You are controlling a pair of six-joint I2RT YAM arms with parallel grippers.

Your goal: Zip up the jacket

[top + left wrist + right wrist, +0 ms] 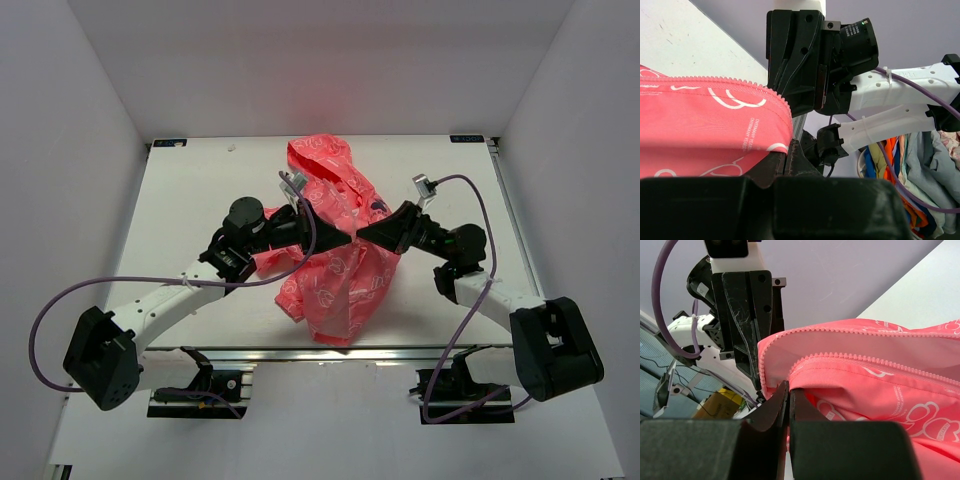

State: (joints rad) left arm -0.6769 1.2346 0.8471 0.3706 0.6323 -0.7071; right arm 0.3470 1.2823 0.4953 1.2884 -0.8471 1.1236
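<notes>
We're looking down on the coral-pink jacket (335, 285), bunched in the middle of the white table (190, 190). What looks like the hood end lies toward the far edge and the rest spills toward the arm bases, so the long axis runs near-to-far between the two arms. The left gripper (338, 236) reaches in from the left, the right gripper (368, 237) from the right, and the tips meet almost nose to nose over the garment's middle, neither arm clearly nearer than the other. From the left wrist we see the fingers pressed together on a fold of pink fabric at the front edge, with one row of zipper teeth (715, 80) running off leftward from the pinch. From the right wrist it's the same story: the jaws are clamped tight on fabric, and two toothed rows (865, 365) stretch away to the right, one above the other and not meshed. So we judge the zipper to be unfastened along this stretch. We can't find the slider in any view. Whatever comes next hinges on those two rows, which lead away sideways from both pinch points rather than lying beneath them.
</notes>
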